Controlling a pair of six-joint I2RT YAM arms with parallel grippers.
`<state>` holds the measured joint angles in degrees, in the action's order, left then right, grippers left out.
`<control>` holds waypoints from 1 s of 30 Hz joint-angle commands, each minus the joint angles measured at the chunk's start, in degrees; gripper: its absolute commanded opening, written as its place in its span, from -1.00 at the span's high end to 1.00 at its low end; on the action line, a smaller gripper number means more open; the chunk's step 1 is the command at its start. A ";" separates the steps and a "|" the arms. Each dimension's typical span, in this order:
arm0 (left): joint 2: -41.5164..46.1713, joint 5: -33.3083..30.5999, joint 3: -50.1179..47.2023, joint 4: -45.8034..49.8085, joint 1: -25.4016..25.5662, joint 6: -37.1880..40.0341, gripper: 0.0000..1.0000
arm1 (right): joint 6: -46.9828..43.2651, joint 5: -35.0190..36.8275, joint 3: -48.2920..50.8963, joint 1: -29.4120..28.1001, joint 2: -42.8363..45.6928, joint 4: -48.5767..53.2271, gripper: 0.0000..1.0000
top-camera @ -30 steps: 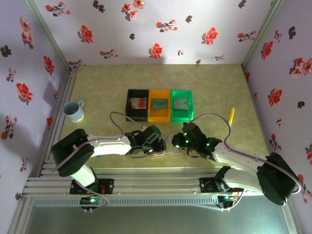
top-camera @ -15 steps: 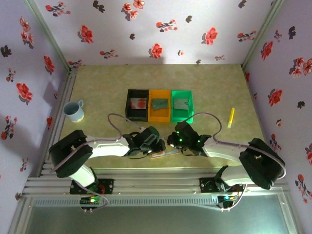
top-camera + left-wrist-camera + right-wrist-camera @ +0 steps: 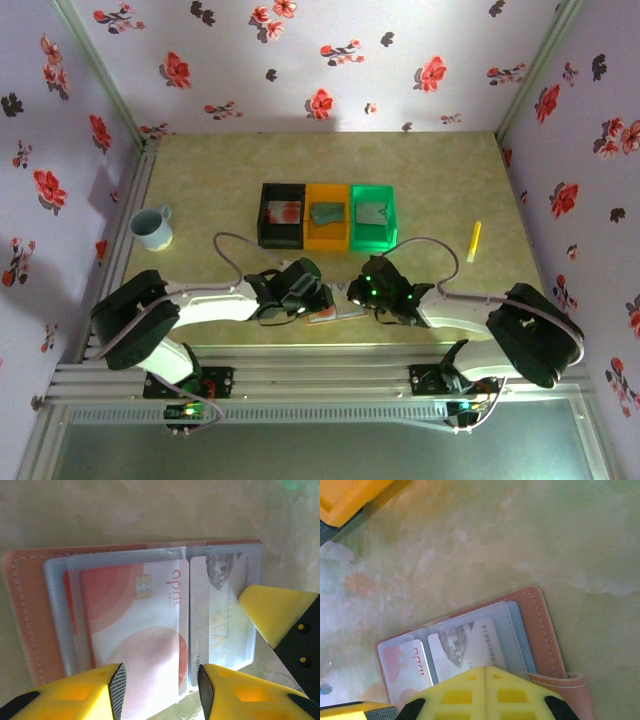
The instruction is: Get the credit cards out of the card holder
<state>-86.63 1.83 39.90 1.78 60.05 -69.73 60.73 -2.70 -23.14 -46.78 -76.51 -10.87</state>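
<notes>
- Close to the front edge of the surface (image 3: 450,170), between the two arms, the card holder (image 3: 25,610) lay open and flat, with its pinkish-tan cover down and its clear blue-grey pockets up.
- The credit cards (image 3: 135,630) sat side by side in those pockets. One was pale with red-orange blotches and a chip. The other was pale with grey print, partly under a yellow tip of the right arm.
- The left fingers (image 3: 316,303) stood wide apart at one long edge of the holder. The end of the blotched card lay in the gap, and they gripped nothing.
- The right fingers (image 3: 485,680) were pressed together tip to tip over the printed-card side of the holder, with nothing seen between them.
- Farther back, a black bin (image 3: 263,215), an orange bin (image 3: 328,187) and a green bin (image 3: 393,215) stood in a touching row.
- A loose card (image 3: 283,211), pale with a red blotch, lay in the black bin. The other two bins each held a greyish flat thing too small to make out.
- A pale mug (image 3: 152,228) stood well to the left of the bins, and a yellow pen (image 3: 474,241) lay to their right.
</notes>
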 commanded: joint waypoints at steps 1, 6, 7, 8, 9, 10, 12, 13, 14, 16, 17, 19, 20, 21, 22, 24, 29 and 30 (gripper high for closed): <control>2.64 -1.65 0.52 3.78 -0.90 1.52 0.12 | 1.28 2.13 1.65 -0.08 -0.40 0.49 1.00; 4.49 -1.56 3.57 5.14 -1.25 2.56 0.11 | 1.24 2.13 1.84 -0.08 0.77 0.92 1.00; 4.63 -1.41 4.60 5.29 -1.21 2.72 0.11 | 1.23 2.17 1.87 -0.07 1.15 0.98 1.00; 4.64 -1.24 5.48 5.25 -1.17 2.76 0.11 | 1.20 2.26 1.96 -0.06 1.36 1.19 1.00; 4.59 -1.11 6.53 5.17 -1.12 2.76 0.11 | 1.32 2.35 2.12 -0.10 1.70 1.34 1.00; 4.29 -1.04 7.58 4.95 -1.00 2.76 0.11 | 1.37 2.42 2.30 -0.09 1.95 1.38 1.00; 3.31 -1.03 9.50 4.47 -0.58 2.76 0.11 | 1.49 2.57 2.63 -0.08 2.42 1.46 1.00; 2.49 -0.95 10.37 4.30 -0.33 2.76 0.11 | 1.54 2.68 2.87 -0.07 2.69 1.51 1.00; 1.67 -0.69 11.13 4.13 -0.16 2.76 0.11 | 1.63 2.70 3.07 -0.12 2.99 1.56 1.00; -0.48 0.23 12.20 2.95 0.14 2.07 0.11 | 1.83 2.77 3.51 -0.11 3.68 1.47 1.00; -1.44 0.71 12.22 1.79 0.24 1.51 0.12 | 1.85 2.79 3.69 -0.15 3.96 1.54 1.00; -3.51 2.09 11.49 -1.57 0.46 -0.18 0.12 | 1.93 2.88 4.10 -0.06 4.75 1.64 1.00; -4.37 2.66 11.06 -2.87 0.50 -1.03 0.12 | 1.94 3.01 4.22 -0.01 5.08 1.73 1.00; -5.25 3.21 10.33 -4.96 0.57 -2.08 0.12 | 1.89 3.13 4.40 -0.10 5.44 1.91 1.00; -6.11 3.85 9.57 -7.27 0.51 -3.22 0.12 | 1.94 3.22 4.58 -0.06 5.77 1.92 1.00; -7.72 4.78 8.31 -10.98 0.58 -5.34 0.12 | 1.90 3.31 4.92 -0.10 6.25 1.87 1.00; -10.63 6.08 6.56 -16.13 0.68 -8.29 0.12 | 1.85 3.06 5.14 -0.07 6.37 1.35 1.00; -10.96 6.10 6.44 -16.20 0.70 -8.55 0.12 | 1.73 2.88 5.12 -0.07 6.28 1.06 1.00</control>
<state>-96.60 6.70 47.03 -9.52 60.31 -75.50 62.02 -1.41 -18.68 -46.76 -70.59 -10.85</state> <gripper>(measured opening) 0.438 0.041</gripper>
